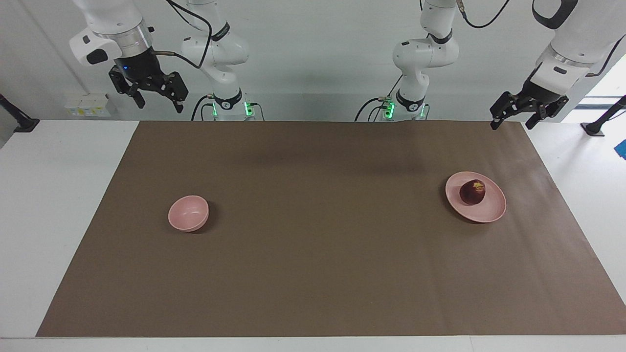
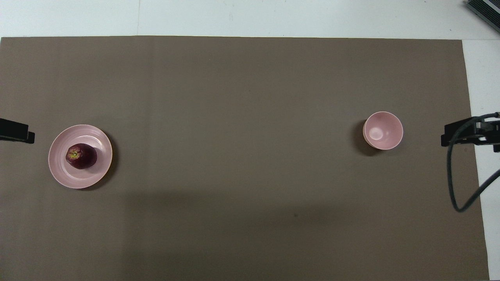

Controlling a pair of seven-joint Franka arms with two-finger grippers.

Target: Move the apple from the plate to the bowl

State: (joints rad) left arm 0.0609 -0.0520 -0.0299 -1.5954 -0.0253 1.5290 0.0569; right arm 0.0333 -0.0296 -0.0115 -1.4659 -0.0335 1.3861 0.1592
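Note:
The dark red apple (image 1: pixel 472 192) lies on the wide pale pink plate (image 1: pixel 489 210) toward the left arm's end of the table; both also show in the overhead view, the apple (image 2: pixel 81 156) on the plate (image 2: pixel 62 171). The small deep pink bowl (image 1: pixel 188 213) stands empty toward the right arm's end and also shows in the overhead view (image 2: pixel 383 130). My left gripper (image 1: pixel 512 124) hangs open and empty, high over the brown mat's edge by the robots. My right gripper (image 1: pixel 160 106) hangs open and empty, high by its own base. Both arms wait.
A brown mat (image 1: pixel 313 274) covers most of the white table (image 1: pixel 49 205). The plate and bowl stand far apart on it. A black cable (image 2: pixel 455 187) loops down from the right arm at the mat's edge.

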